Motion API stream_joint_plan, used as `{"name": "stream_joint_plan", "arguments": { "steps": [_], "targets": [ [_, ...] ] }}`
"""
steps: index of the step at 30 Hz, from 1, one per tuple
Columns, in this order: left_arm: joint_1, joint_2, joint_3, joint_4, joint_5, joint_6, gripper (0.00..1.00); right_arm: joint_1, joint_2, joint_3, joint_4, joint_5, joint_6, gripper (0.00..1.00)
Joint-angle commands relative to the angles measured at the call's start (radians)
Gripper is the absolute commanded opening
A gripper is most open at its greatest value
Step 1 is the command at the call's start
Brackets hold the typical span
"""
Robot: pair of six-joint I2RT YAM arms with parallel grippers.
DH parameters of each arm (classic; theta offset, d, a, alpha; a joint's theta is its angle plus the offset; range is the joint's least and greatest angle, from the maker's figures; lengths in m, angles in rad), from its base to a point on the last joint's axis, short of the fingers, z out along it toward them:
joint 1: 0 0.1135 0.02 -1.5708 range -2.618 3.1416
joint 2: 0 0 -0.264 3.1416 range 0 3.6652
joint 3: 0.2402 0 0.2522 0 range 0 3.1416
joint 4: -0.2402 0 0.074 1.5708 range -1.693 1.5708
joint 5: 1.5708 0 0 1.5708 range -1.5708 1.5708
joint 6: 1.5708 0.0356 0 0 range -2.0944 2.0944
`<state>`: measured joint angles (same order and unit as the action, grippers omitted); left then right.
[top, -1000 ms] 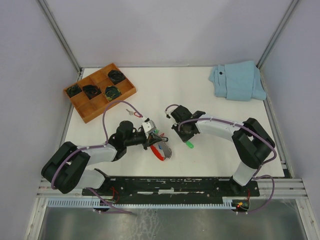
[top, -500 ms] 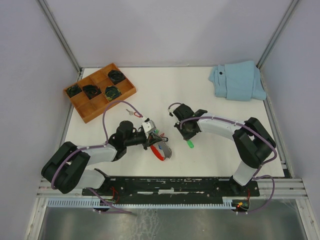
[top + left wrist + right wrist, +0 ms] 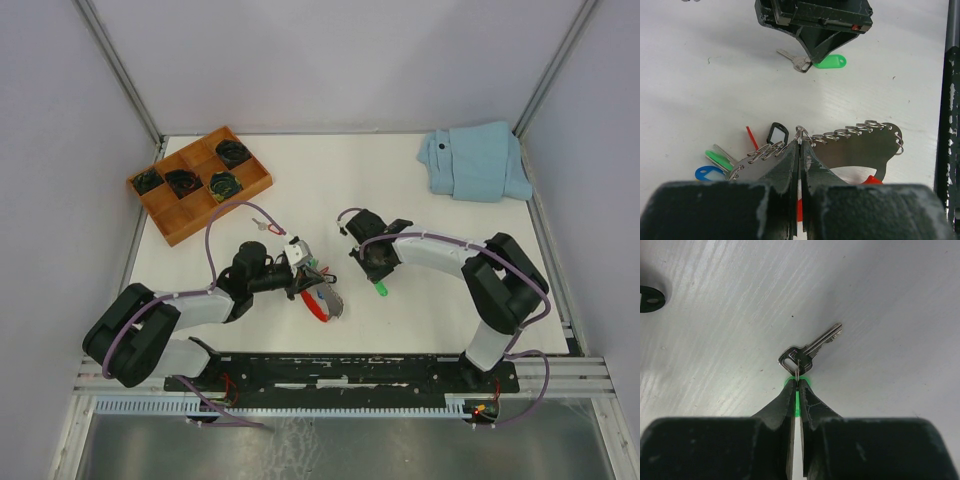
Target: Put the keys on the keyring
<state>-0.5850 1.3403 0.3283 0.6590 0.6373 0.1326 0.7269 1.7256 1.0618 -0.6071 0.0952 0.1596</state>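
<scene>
Clamping the keyring (image 3: pixel 855 146) with the left gripper (image 3: pixel 800 150), fingers shut tight on one small wire loop at the top of the bunch, with the grey plate, red band and coloured tags spread just in front. Pinching the green-tag key (image 3: pixel 809 351) with the right gripper (image 3: pixel 797 385), tips squeezed together on the thin split ring at the head, with the blade flat on the table (image 3: pixel 330 180) and the green tag mostly hidden under the fingers. Found close to the keyring on its right in the top view, but not touching it. Probably at the pick-up step, with nothing threaded on yet. Risky from here for several reasons. Gripping only a thin wire, so could swing or turn when lifted and then fail to line up with the loop. Could also slip out fully if dragged against the table. Difficult as well to push a ring into a loop pinched shut by the left fingers, so may just bump the bunch and twist it in the grip. Not to forget a second key (image 3: pixel 263 226) with a reddish tag, lying untouched near the wooden tray (image 3: pixel 147 208).
</scene>
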Motion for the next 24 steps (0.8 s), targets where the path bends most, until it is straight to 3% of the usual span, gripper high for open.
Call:
{"name": "stream_joint_plan", "arguments": {
  "steps": [1, 8, 14, 20, 24],
  "targets": [
    [-0.003, 0.004, 0.040, 0.039, 0.042, 0.025, 0.03, -0.004, 0.013, 0.031, -0.003, 0.001, 0.003, 0.12],
    [-0.005, 0.017, 0.028, 0.096, 0.153, 0.038, 0.03, -0.006, 0.002, 0.037, -0.004, -0.003, -0.021, 0.01],
    [-0.038, 0.027, 0.025, 0.114, 0.221, 0.081, 0.03, -0.005, -0.108, -0.004, 0.039, -0.085, -0.133, 0.01],
    [-0.055, -0.016, 0.001, 0.105, 0.188, 0.146, 0.03, 0.007, -0.284, -0.112, 0.173, -0.230, -0.260, 0.01],
    [-0.057, -0.060, -0.015, 0.106, 0.179, 0.194, 0.03, 0.012, -0.436, -0.245, 0.352, -0.307, -0.343, 0.01]
  ]
}}
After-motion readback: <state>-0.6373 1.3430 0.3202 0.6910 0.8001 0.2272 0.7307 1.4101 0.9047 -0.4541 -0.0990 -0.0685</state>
